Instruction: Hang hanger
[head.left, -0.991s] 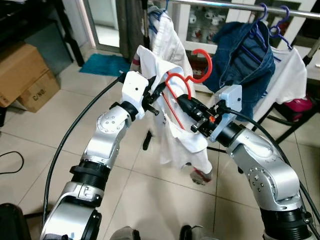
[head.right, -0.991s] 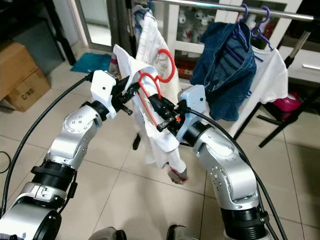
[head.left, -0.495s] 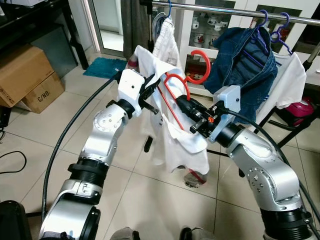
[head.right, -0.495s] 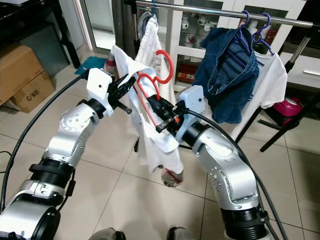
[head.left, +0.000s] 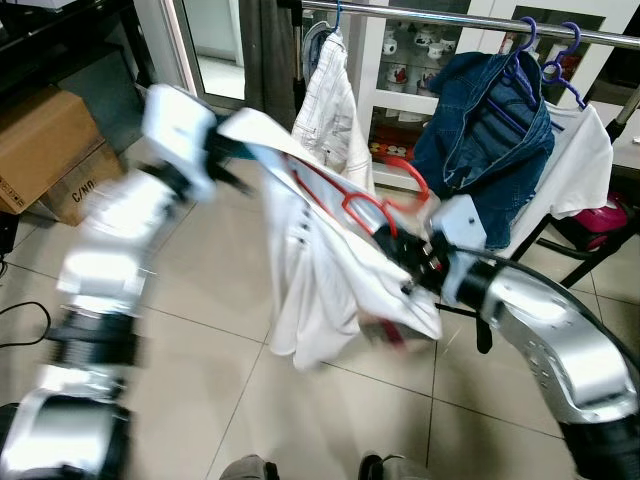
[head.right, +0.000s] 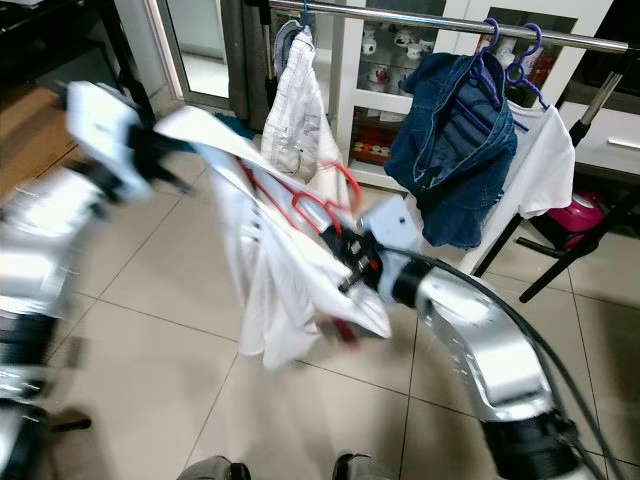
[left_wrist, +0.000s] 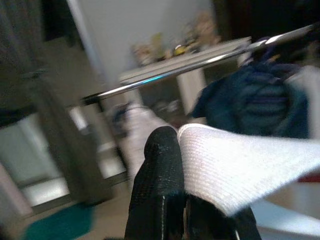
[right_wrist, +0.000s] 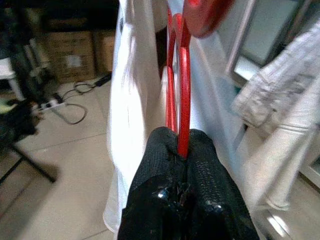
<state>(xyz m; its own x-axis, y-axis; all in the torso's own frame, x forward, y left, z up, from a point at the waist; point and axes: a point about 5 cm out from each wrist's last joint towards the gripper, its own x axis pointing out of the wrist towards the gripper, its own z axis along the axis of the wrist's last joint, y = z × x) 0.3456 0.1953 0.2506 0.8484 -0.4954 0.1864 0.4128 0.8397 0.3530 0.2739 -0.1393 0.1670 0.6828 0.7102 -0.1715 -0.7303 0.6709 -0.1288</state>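
Hanger (right_wrist: 178, 95), clamped in the right gripper (right_wrist: 183, 150), lay below the rail (head.left: 470, 22); left gripper (left_wrist: 172, 165) pinched the shirt (head.left: 320, 270).

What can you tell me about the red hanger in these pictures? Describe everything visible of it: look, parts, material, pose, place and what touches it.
The red hanger looks like thin, glossy wire or plastic, with a curved hook and slim bars. It is tilted, away from the metal rail above, so it is not yet hung. The right gripper is shut on one of its bars. A white garment is draped over it; the left gripper pinches that cloth's far end, stretching it out. Motion blur hides finer detail.
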